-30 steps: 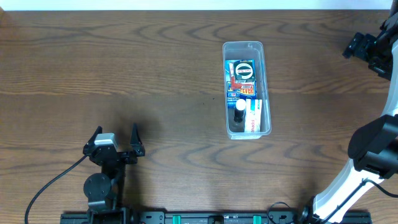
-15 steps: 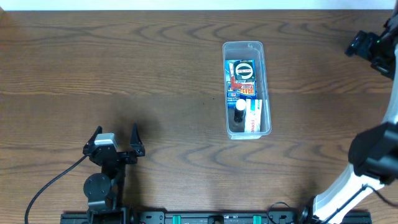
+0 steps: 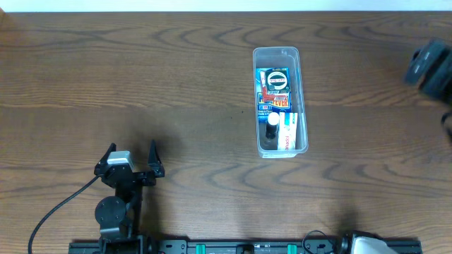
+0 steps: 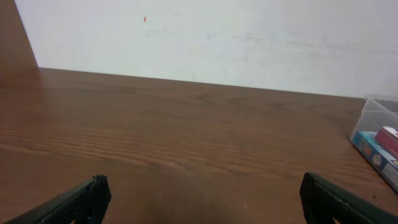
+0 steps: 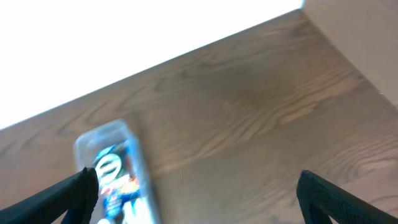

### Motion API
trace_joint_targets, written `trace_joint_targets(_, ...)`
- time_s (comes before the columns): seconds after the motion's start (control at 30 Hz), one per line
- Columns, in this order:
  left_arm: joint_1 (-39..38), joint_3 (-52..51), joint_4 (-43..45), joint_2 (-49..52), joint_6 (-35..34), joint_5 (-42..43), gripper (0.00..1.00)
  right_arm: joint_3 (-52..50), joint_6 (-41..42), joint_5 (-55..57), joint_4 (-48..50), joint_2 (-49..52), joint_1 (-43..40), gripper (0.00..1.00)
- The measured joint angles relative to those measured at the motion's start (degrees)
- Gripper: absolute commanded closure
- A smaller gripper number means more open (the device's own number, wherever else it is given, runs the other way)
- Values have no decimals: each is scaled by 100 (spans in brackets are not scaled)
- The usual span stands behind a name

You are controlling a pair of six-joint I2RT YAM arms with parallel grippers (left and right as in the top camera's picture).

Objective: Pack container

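Observation:
The clear container (image 3: 276,56) lies lengthwise right of the table's middle. Inside it are a blue and red packet (image 3: 273,88), a white tube (image 3: 287,130) and a white-capped black bottle. My left gripper (image 3: 132,148) rests near the front left edge, far from the container, open and with nothing in it. In the left wrist view its fingertips (image 4: 93,190) stand wide apart and the container (image 4: 375,112) shows at the right edge. My right arm (image 3: 428,65) is a dark blur at the far right. The right gripper (image 5: 194,183) is open and empty above the table, with the blurred container (image 5: 144,180) by its left finger.
A black cable (image 3: 60,208) trails from the left gripper toward the front edge. A pale wall (image 4: 205,37) runs along the table's far side. Bare wood (image 3: 141,77) stretches left of the container.
The right arm has swung up and toward the right edge and now shows only as a blur. Its lower links have left the overhead view. The left arm and the container have not moved.

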Motion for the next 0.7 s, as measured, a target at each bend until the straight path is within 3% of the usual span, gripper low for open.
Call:
trace_joint_targets(0.2, 0, 2, -4, 0, -2, -2, 2, -1676, 0, 26, 518, -1270, 155, 1)
trace_joint_targets(0.57, 0, 11, -17, 0, 0, -15, 2, -6448, -118, -197, 4730, -4072, 896, 1)
trace_joint_targets(0.7, 0, 11, -17, 0, 0, -20, 2, -7923, -199, -223, 5781, -5005, 916, 1)
